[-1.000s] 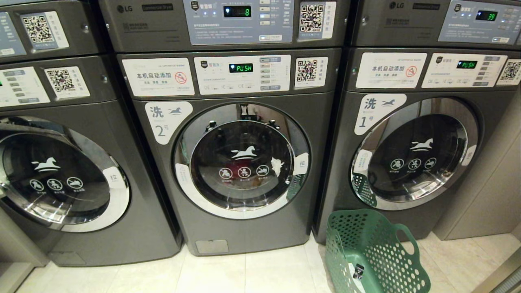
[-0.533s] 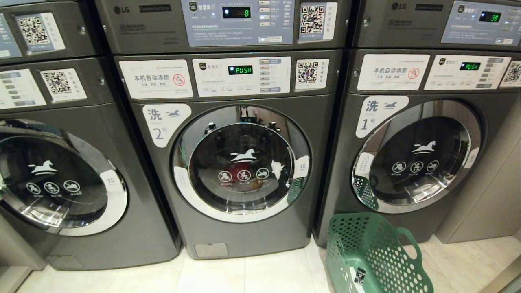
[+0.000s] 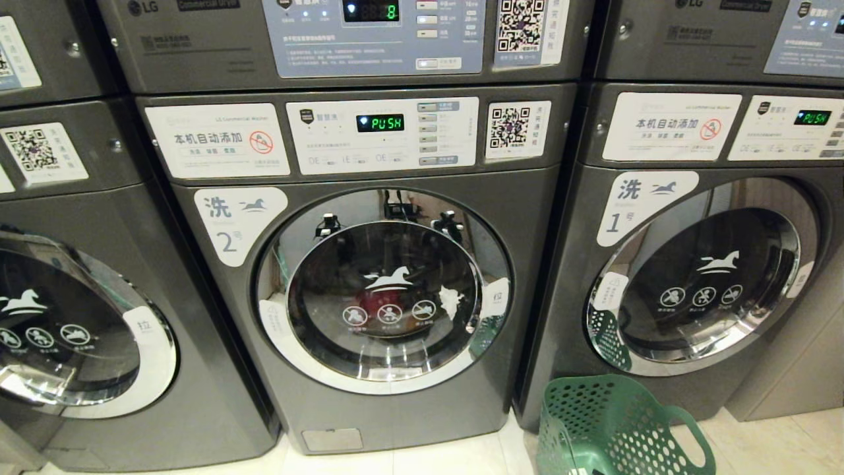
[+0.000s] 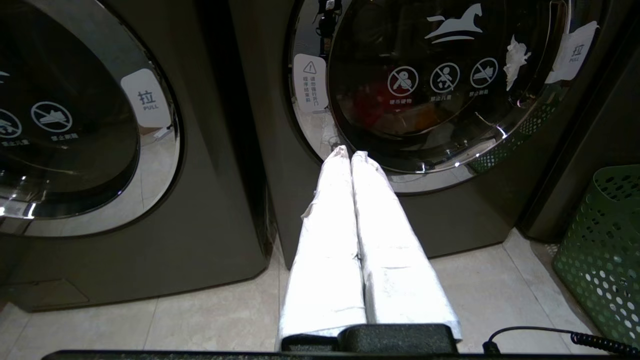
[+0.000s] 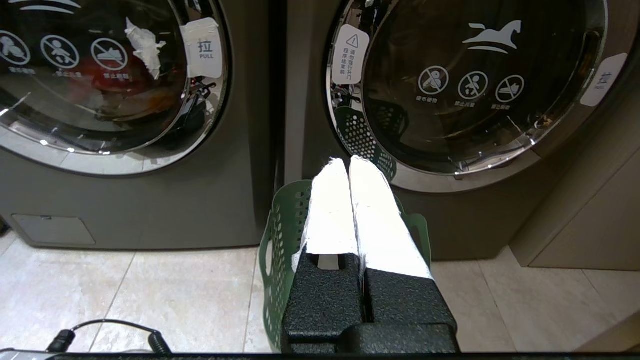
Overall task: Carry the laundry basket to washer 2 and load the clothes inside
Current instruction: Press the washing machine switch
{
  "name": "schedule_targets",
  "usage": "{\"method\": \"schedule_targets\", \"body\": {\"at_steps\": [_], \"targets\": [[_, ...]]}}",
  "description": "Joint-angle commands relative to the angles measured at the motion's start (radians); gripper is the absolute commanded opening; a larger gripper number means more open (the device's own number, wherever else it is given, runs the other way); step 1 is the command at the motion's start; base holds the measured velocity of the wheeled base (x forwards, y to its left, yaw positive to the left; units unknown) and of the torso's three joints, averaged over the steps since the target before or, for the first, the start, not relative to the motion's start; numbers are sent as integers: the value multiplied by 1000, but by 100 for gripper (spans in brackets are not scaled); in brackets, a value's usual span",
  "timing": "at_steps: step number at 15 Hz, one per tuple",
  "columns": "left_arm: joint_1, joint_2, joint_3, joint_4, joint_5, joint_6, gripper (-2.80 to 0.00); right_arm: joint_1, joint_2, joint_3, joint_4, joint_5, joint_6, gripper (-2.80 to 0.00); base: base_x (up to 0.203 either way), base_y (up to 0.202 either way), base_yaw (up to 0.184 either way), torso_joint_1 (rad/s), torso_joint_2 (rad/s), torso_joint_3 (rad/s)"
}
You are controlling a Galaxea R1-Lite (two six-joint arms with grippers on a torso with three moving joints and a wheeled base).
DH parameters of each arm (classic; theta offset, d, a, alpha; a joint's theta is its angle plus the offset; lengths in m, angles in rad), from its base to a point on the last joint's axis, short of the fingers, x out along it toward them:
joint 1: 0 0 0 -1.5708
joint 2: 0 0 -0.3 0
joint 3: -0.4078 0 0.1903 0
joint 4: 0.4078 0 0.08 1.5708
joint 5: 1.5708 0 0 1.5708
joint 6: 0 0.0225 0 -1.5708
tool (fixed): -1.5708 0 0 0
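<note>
Head view: washer 2 [image 3: 382, 290] is seen at frame centre, door closed, clothes [image 3: 369, 305] dimly visible behind the glass. The laundry basket [image 3: 613, 429] is set at lower right, apparently emptied. Left tool [image 4: 348, 156] and right tool [image 5: 346, 164] are fully closed, holding nothing.

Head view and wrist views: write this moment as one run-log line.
washer 2 door shut, clothes inside | laundry basket on floor | left gripper shut | right gripper shut
</note>
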Motion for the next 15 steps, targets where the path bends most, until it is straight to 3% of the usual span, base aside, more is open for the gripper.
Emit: {"method": "schedule_targets", "body": {"at_steps": [1,15], "targets": [[1,0,-1,0,1,-1,-280,0,2,0,1,1,0,-280,159,0,-2,12,12,2],[1,0,-1,0,1,-4,-280,0,3,0,1,-1,0,-280,8,-1,12,1,0,0]]}}
